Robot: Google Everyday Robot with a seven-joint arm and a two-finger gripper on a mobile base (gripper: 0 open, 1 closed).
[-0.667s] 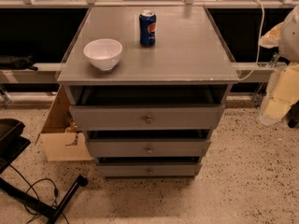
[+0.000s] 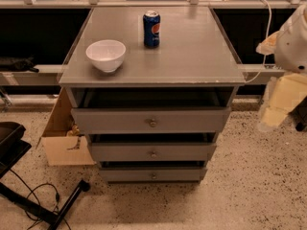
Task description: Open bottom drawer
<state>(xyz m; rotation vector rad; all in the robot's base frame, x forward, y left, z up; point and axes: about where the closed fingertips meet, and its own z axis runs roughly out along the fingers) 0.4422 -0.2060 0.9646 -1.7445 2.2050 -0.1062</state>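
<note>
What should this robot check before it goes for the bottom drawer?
1. View of the bottom drawer: ok.
2. Its knob uncovered: ok.
3. Is the gripper at the knob: not ok, it hangs right of the cabinet, apart from it.
4. Free floor before the drawer: ok; the black stand lies further left.
5. Upright bowl and can on top: ok.
6. Drawer slides freely: cannot tell.

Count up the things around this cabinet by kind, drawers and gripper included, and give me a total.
Grey drawers: 3 (top drawer, middle drawer, bottom drawer)
White bowl: 1
Blue soda can: 1
Cardboard box: 1
Gripper: 1, at the right edge, beside the cabinet
Total: 7
</note>
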